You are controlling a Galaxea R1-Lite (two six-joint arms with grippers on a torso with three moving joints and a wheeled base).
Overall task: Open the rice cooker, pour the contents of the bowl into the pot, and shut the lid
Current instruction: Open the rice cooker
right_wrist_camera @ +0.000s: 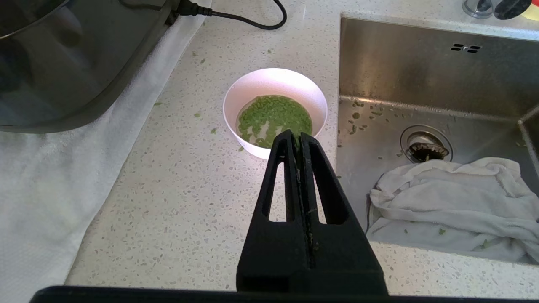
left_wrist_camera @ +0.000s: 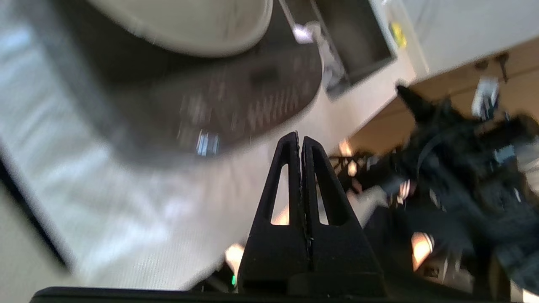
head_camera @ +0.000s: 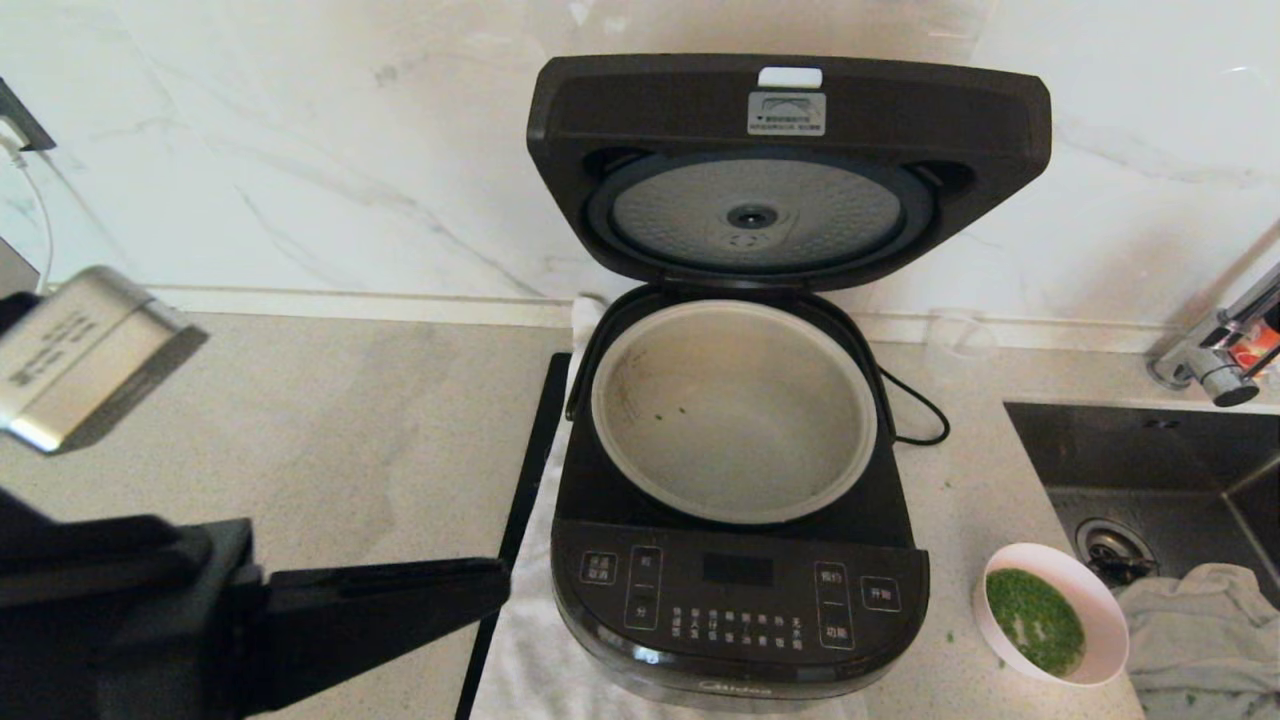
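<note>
The black rice cooker (head_camera: 740, 590) stands open, its lid (head_camera: 790, 110) raised and showing the dimpled silver disc. Only a few dark specks lie in the beige pot (head_camera: 735, 420). To the cooker's right, on the counter, sits the small white bowl (head_camera: 1100, 610) with chopped green bits (head_camera: 1033, 620) in liquid. My left gripper (head_camera: 503, 580) is shut on nothing, raised high at the cooker's left. In the right wrist view my right gripper (right_wrist_camera: 298, 136) is shut and empty, its tips just short of the bowl (right_wrist_camera: 273, 78) and its green bits (right_wrist_camera: 273, 118).
A steel sink (head_camera: 1150, 470) with a crumpled white cloth (head_camera: 1200, 630) lies right of the bowl, and a tap (head_camera: 1225, 360) stands behind it. A white towel (right_wrist_camera: 42, 189) lies under the cooker, whose power cable (head_camera: 920, 410) trails behind. Green bits are scattered on the counter.
</note>
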